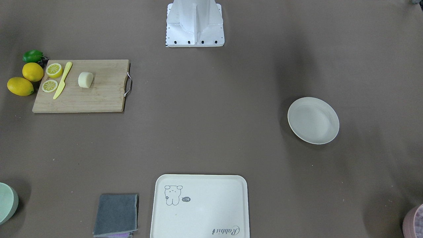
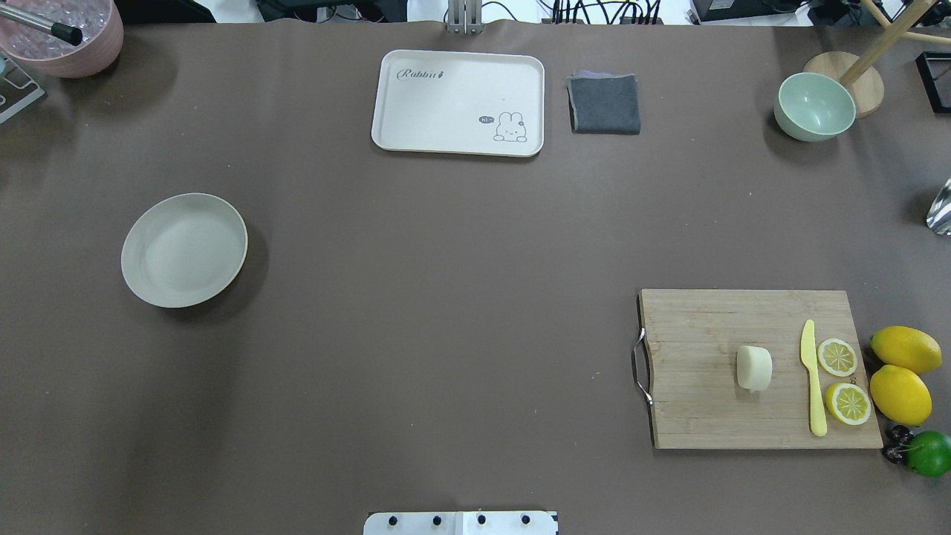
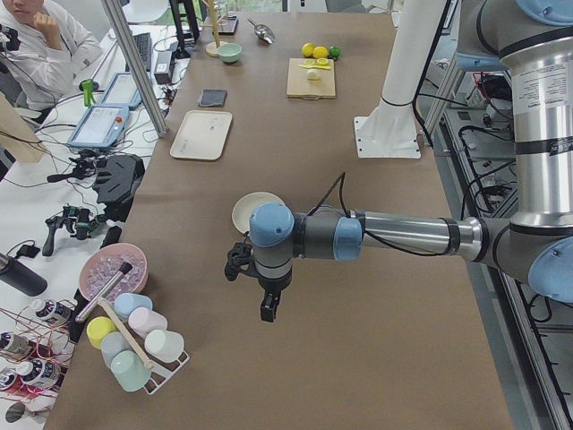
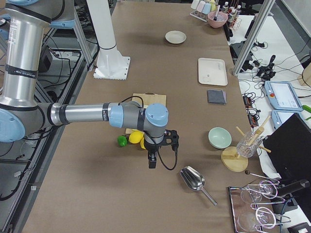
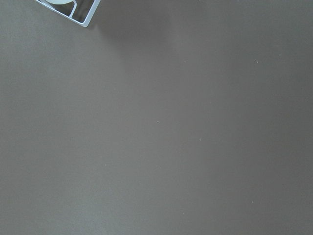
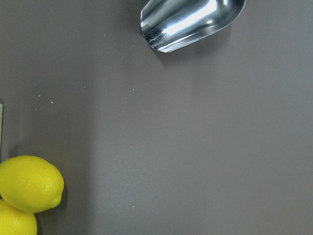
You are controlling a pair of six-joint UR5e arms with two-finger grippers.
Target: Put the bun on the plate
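A long brown-covered table (image 3: 376,358) fills the room, with a white, cable-strewn side surface (image 3: 27,210) running along at nine o'clock.

The left gripper (image 3: 268,309) and right gripper (image 4: 152,161) appear only in the side views; jaw state cannot be determined. In the left-side view, the left arm covers the near rim of the round off-white plate (image 3: 246,208). In the right-side view, the right arm covers most of the rectangular wooden cutting board (image 4: 156,98) and all of the small pale cream bun (image 2: 753,367). The shiny steel scoop (image 6: 190,22) is cut off by the right wrist view's top edge.

Bright, even light; soft shadows; sharp focus; glare on the metal scoop (image 6: 190,22).
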